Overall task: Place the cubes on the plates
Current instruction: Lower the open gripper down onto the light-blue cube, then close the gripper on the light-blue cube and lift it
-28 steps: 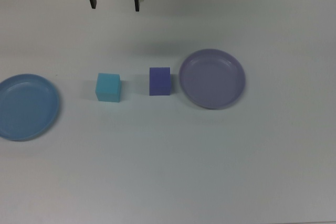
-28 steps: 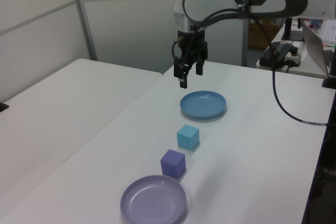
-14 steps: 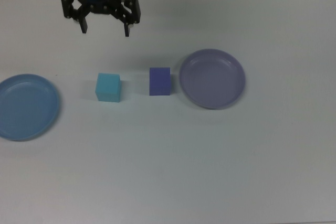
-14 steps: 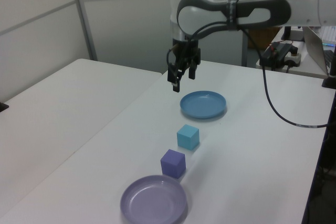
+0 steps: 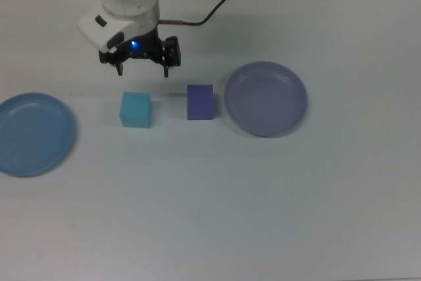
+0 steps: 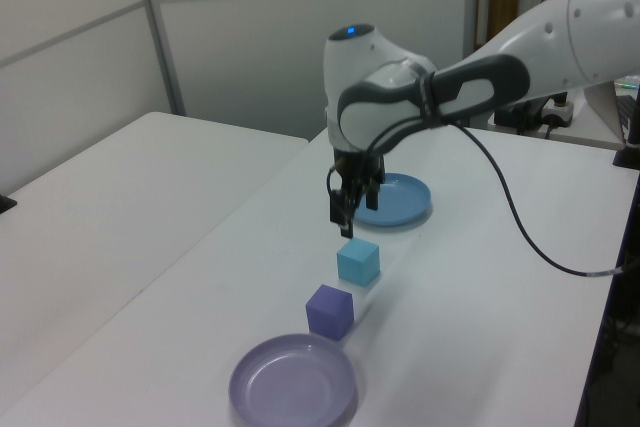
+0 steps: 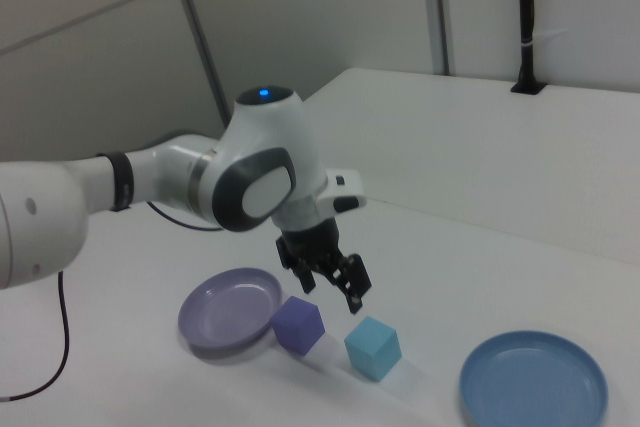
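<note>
Table (image 5: 263, 215) first, in the top view: it is white and wide. On it sit four things in a row. From the top view's left they go light blue plate (image 5: 29, 134), cyan cube (image 5: 135, 109), indigo cube (image 5: 200, 101), purple plate (image 5: 266, 98). The cubes are near each other but not touching. The indigo cube sits just beside the purple plate. The light blue plate is well apart from the cyan cube. The gripper (image 5: 143, 68) hangs behind the cyan cube, with its fingers spread wide and nothing in them. A black cable (image 5: 217, 4) runs off from the arm to the far edge. Nothing blocks the cubes or plates.

In the left view, the gripper (image 6: 344, 219) is up in the air above the cyan cube (image 6: 358, 261), a bit toward the light blue plate (image 6: 395, 199). The indigo cube (image 6: 329, 311) and the purple plate (image 6: 292, 384) are closer to the camera. Grey wall panels (image 6: 240, 37) stand behind the table.

In the right view, the gripper (image 7: 340, 289) hangs above the two cubes, empty. The cyan cube (image 7: 373, 348) and indigo cube (image 7: 297, 326) rest on the table, not on any plate.

A second ago the gripper was at the table's far edge and higher. Now it has come nearer to the cyan cube and lower. The cubes and plates have not moved.
</note>
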You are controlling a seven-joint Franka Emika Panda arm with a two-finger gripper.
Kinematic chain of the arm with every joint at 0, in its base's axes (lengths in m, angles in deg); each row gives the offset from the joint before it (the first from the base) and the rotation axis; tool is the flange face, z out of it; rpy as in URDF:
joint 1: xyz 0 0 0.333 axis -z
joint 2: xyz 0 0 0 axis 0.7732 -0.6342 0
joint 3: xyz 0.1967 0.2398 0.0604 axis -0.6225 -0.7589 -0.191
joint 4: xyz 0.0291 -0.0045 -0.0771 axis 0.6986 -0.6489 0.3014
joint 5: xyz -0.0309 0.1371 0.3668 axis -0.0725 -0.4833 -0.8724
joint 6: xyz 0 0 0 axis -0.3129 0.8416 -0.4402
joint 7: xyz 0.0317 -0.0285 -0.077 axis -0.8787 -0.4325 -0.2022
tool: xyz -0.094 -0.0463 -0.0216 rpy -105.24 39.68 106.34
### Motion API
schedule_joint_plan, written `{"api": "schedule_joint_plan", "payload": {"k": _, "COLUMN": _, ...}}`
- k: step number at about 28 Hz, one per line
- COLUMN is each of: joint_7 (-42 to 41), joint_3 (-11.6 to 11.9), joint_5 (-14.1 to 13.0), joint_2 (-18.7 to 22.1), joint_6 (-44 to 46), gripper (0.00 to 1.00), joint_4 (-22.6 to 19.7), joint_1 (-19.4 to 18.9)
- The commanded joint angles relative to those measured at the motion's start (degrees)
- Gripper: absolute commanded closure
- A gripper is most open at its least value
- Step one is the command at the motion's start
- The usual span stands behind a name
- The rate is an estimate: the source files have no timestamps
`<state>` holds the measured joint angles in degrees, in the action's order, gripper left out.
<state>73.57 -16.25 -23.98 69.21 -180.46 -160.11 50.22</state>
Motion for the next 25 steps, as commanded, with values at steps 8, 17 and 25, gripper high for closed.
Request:
{"api": "schedule_joint_plan", "payload": {"k": 8, "joint_7": 5.2, "joint_3": 0.7, "joint_5": 5.4, "joint_2": -5.1, "joint_6": -6.9, "gripper": 0.0, "joint_4": -1.0, "joint_1": 0.2}}
{"api": "schedule_joint_plan", "payload": {"k": 17, "joint_7": 9.5, "joint_3": 0.7, "joint_5": 9.8, "joint_2": -9.2, "joint_6": -11.0, "gripper": 0.0, "joint_4": -1.1, "joint_1": 0.2}}
{"api": "schedule_joint_plan", "payload": {"k": 25, "joint_7": 13.3, "joint_3": 0.7, "joint_5": 13.2, "joint_2": -11.7, "joint_6": -12.8, "gripper": 0.0, "joint_4": -1.3, "joint_1": 0.2}}
